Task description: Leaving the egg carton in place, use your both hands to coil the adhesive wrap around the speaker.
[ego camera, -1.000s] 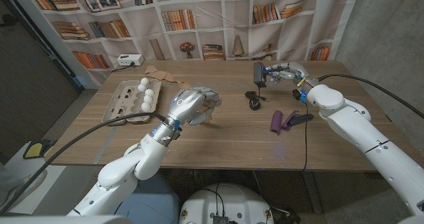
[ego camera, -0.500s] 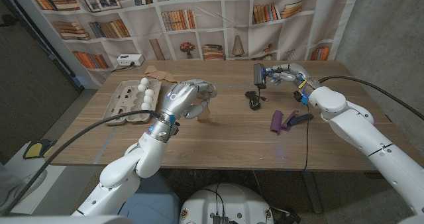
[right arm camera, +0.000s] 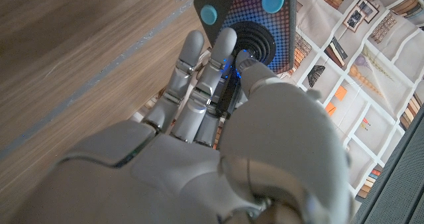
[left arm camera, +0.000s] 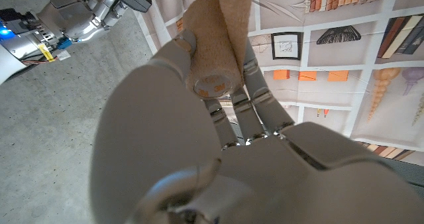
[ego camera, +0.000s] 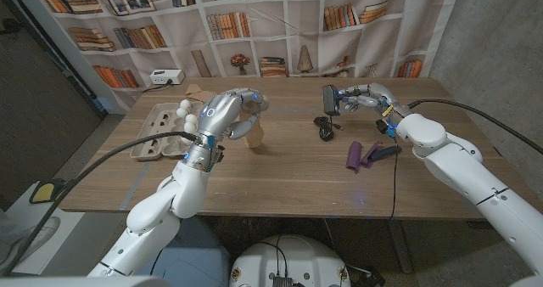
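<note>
My left hand (ego camera: 226, 115) is raised over the table beside the egg carton (ego camera: 151, 134) and grips a tan roll of adhesive wrap (left arm camera: 211, 50). A loose strip of the wrap (ego camera: 254, 135) hangs from it down to the wood. At the back right my right hand (ego camera: 366, 97) holds the small black speaker (ego camera: 331, 96) upright above the table. The speaker's face (right arm camera: 248, 18) shows blue buttons and a round grille, with my right hand's fingers (right arm camera: 199, 91) against it. The two hands are well apart.
The carton holds white eggs (ego camera: 186, 110) along its right side. A coiled black cable (ego camera: 324, 127) lies under the speaker, and a purple object (ego camera: 358, 155) with a dark handle lies right of it. A tan scrap (ego camera: 194, 89) and a white box (ego camera: 165, 77) sit at the back.
My left hand has lifted from low over the table and swung back toward the carton, carrying the roll; a strip now trails down from it. The right hand barely moved.
</note>
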